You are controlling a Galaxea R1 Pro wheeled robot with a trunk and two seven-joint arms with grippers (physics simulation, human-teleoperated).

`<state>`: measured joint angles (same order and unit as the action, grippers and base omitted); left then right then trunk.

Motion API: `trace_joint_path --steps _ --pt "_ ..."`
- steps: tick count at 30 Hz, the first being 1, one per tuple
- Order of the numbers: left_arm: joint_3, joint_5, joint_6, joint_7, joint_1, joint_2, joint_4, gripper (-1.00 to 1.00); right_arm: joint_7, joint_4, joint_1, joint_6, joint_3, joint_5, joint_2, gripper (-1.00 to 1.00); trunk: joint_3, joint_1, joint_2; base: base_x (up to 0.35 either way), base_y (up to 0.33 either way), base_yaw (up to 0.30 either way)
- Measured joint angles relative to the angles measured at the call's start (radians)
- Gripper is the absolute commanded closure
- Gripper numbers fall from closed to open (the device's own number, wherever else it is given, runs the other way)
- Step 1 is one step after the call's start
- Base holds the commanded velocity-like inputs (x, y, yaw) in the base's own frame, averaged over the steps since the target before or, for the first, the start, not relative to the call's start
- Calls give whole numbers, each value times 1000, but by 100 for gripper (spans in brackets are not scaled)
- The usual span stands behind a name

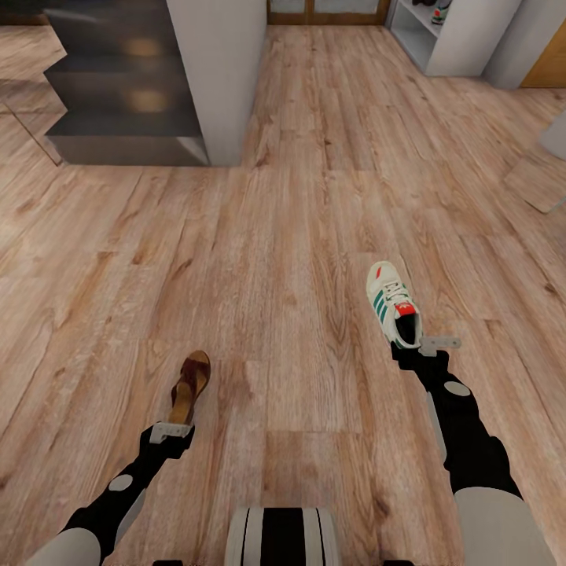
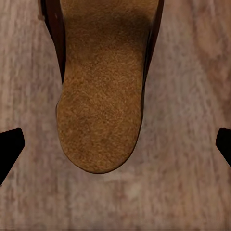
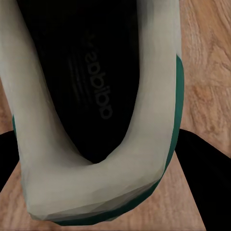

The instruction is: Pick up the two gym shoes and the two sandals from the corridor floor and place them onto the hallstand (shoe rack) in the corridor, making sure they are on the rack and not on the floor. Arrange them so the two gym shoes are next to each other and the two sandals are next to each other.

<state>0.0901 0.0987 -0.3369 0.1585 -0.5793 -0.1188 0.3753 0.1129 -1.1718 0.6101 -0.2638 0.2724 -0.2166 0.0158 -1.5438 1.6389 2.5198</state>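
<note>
Closest to you, down at the bottom of the head view, sits the robot's base [image 1: 283, 537], with both arms reaching out over the floor [image 1: 299, 220].

Your left gripper [image 1: 170, 432] is right at the heel end of the sandal [image 1: 191, 385]. In the left wrist view the tan footbed [image 2: 98, 96] sits between the 2 black fingertips [image 2: 9, 147], which stand wide and don't touch it, so that claw looks released. I can't tell from these shots whether the sandal is off the planks or lying on them.

Your right gripper [image 1: 415, 350] is at the heel of the sneaker [image 1: 393, 303]. The right wrist view has the white heel collar [image 3: 96, 183] packed tight between the dark fingers [image 3: 202, 178], so it reads as clenched on the shoe, though the contact itself is hidden.

My guess: you're in the pick-up step with 1 shoe per arm. The rack [image 1: 440, 35] is far off at the upper right, with what looks like a shoe already on a shelf, too small to be sure.

Next you'd want the left claw closed on the sandal, then a drive over with both held steady.
</note>
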Motion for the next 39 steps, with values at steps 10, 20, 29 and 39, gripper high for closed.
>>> trace_joint_path --steps 10,20,29,39 --pt "1 -1 0 0 0 0 1 -100 0 1 0 0 0 0 0 100 -40 4 2 0 0 0" --pt "1 -1 0 0 0 0 2 -100 0 0 0 0 0 0 0 100 -68 6 3 0 0 0" --pt "29 -1 0 0 0 1 4 -100 0 0 0 0 0 0 0 100 -71 6 3 71 47 0" --pt "50 0 0 1 0 2 4 -100 0 0 0 0 0 0 0 100 -71 6 3 29 17 0"
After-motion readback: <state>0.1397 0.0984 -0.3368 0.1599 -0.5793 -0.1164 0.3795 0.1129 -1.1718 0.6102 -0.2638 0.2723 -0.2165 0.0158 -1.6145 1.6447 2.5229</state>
